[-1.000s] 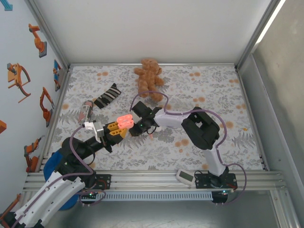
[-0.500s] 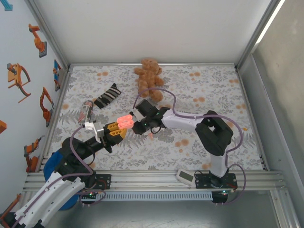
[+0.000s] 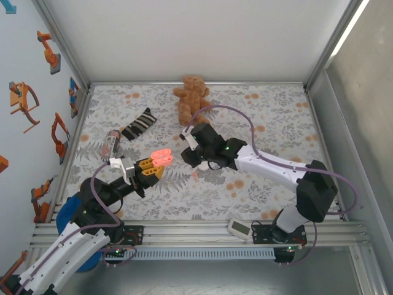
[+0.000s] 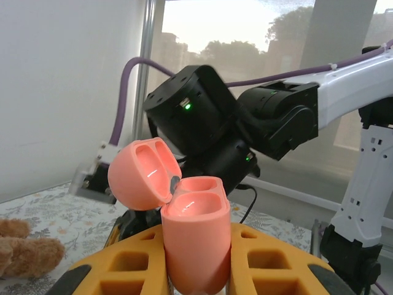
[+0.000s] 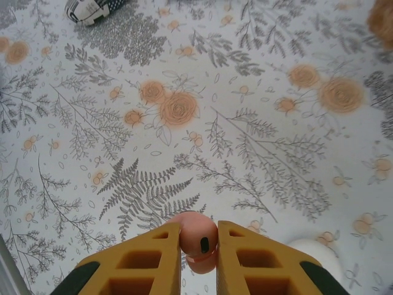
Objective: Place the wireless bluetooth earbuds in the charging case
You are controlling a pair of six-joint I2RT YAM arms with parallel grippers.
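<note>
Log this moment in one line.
left gripper: shut on open charging case | right gripper: shut on pink earbud | insertion: not yet done

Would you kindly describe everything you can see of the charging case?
The charging case is a small, rounded salmon-pink shell of glossy plastic. Its hinged lid is swung open to the left in the left wrist view, showing two moulded hollows inside. The body stands upright, clamped between the yellow fingers of the left gripper, above the floral mat.
</note>
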